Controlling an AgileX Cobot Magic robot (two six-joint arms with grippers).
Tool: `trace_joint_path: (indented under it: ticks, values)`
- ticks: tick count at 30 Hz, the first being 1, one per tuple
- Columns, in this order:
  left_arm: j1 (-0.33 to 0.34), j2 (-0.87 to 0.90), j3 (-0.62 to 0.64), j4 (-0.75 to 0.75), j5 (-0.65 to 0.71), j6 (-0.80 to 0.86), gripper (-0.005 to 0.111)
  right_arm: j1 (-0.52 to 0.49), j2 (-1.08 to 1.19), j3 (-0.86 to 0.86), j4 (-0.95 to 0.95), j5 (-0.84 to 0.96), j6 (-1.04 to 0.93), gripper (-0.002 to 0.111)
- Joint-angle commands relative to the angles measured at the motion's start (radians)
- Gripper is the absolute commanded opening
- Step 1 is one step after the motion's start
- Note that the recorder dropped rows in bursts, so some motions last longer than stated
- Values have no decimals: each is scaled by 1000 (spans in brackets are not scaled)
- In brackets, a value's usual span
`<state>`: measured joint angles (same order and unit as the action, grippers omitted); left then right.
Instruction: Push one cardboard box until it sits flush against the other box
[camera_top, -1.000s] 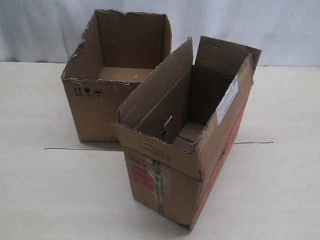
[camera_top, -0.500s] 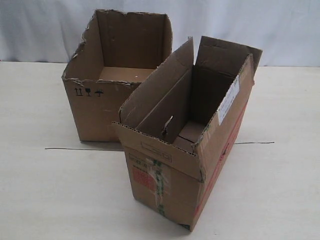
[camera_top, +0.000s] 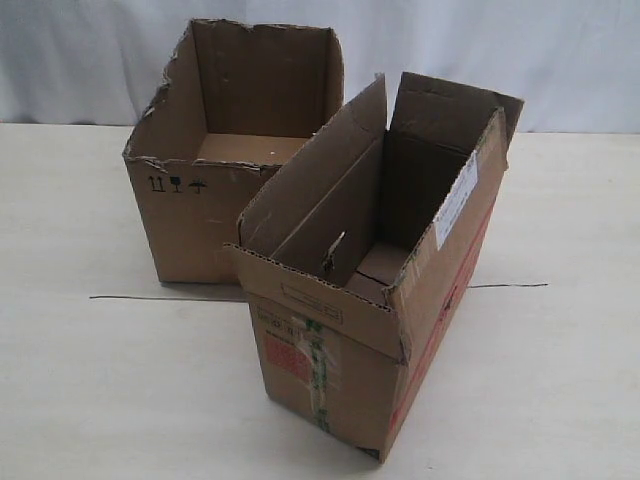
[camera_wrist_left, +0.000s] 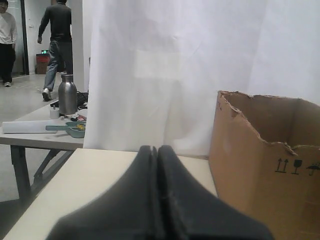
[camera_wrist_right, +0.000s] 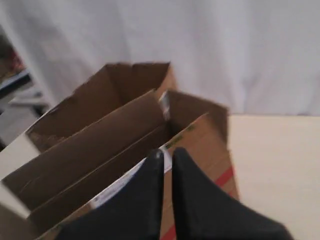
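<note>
The cardboard box (camera_top: 340, 370), narrow and tall with a red print and green-striped tape, stands front right in the exterior view, flaps up, turned at an angle. The other box (camera_top: 195, 230), wider with a torn rim and black symbols, stands behind it to the left. Their near corners overlap in this view, and I cannot tell whether they touch. Neither gripper shows in the exterior view. My left gripper (camera_wrist_left: 158, 149) is shut on nothing, held well up above the table. My right gripper (camera_wrist_right: 168, 151) is shut, a thin slit between its tips, short of the cardboard box and pointing toward its labelled side wall.
A thin black line (camera_top: 150, 297) runs across the pale table (camera_top: 90, 380) under the boxes. A white curtain (camera_top: 500, 50) hangs behind. The left wrist view shows a side table with a steel bottle (camera_wrist_left: 67, 94) and two people far off.
</note>
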<state>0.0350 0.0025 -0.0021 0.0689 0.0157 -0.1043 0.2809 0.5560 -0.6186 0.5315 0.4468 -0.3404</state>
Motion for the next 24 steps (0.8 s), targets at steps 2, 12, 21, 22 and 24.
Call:
trace_joint_path:
  ticks: [2, 12, 21, 22, 24]
  values:
    - [0, -3, 2, 2, -2, -6, 0, 132, 165, -57, 92, 177, -176, 5]
    - [0, -3, 2, 0, -2, -6, 0, 452, 312, -134, -191, 417, 29, 5]
    - [0, -3, 2, 0, -2, -6, 0, 750, 463, -298, -456, 509, 296, 5]
    - [0, -3, 2, 0, -2, -6, 0, 780, 499, -320, -464, 519, 309, 5]
    - [0, -3, 2, 0, -2, -6, 0, 831, 575, -360, -475, 532, 326, 5]
